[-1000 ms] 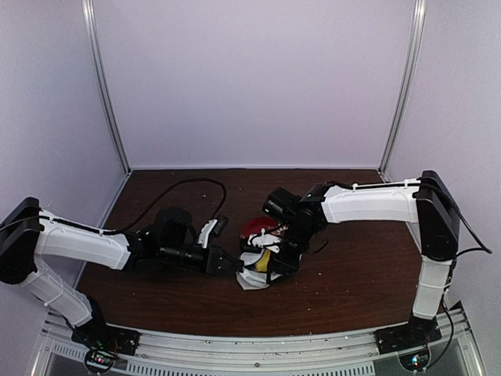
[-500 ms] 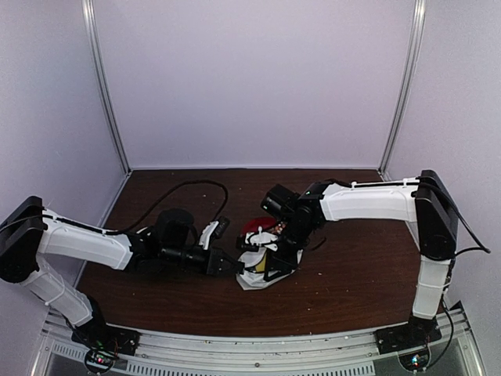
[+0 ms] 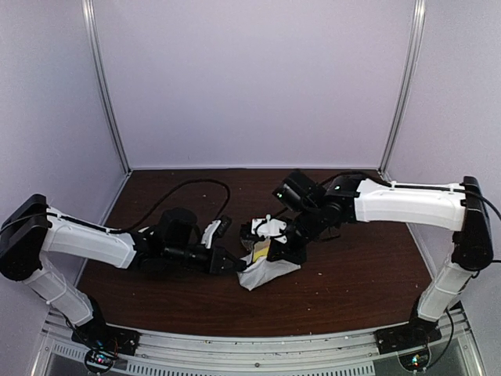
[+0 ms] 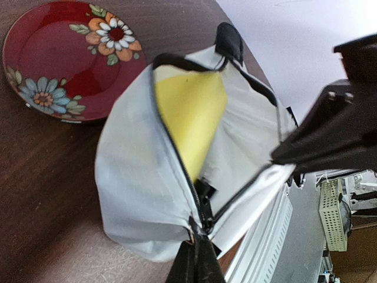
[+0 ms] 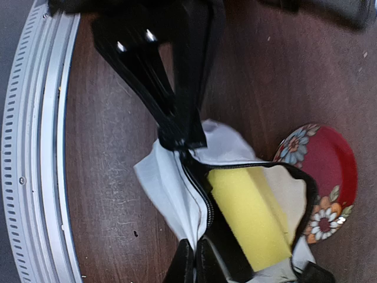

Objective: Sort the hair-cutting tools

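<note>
A white zip pouch lies at the table's middle with its mouth held wide. My left gripper is shut on the pouch's end where the zip stops. My right gripper is shut on the pouch's opposite rim, across from the left fingers. A yellow block fills the inside of the pouch, with a dark shape beside it that I cannot make out. The hair-cutting tools are hidden or out of view.
A red flowered plate sits on the brown table just beyond the pouch; it also shows in the right wrist view. A black cable loops at the back left. The metal rail runs along the near edge.
My right gripper has closed on the pouch's rim and has lifted, stretching the mouth wider. The left gripper has stayed shut on the zip end.
</note>
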Action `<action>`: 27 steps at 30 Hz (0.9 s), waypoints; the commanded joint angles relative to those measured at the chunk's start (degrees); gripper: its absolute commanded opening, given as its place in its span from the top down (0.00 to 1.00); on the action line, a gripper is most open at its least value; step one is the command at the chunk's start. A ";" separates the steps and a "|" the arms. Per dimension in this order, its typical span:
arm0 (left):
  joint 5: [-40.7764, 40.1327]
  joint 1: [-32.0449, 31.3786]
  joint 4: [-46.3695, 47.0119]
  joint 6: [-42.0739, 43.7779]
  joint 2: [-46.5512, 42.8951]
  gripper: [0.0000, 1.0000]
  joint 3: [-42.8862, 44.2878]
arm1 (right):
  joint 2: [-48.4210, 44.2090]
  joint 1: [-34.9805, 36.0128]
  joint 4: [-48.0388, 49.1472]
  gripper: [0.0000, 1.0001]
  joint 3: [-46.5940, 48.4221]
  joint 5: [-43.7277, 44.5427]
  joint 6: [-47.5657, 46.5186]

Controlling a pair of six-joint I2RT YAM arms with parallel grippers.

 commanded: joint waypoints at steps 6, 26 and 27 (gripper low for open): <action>-0.90 0.22 -1.87 0.46 0.53 1.00 1.64 | -10.87 8.37 10.86 1.00 -9.31 24.10 -3.17; -4.21 -0.31 -5.29 1.76 -15.08 1.00 -5.41 | -2.57 -4.25 -2.34 0.51 4.22 -25.63 20.37; -3.64 -0.31 -5.34 1.50 -14.59 1.00 -5.09 | -1.55 -4.02 -2.22 0.54 4.65 -27.64 21.08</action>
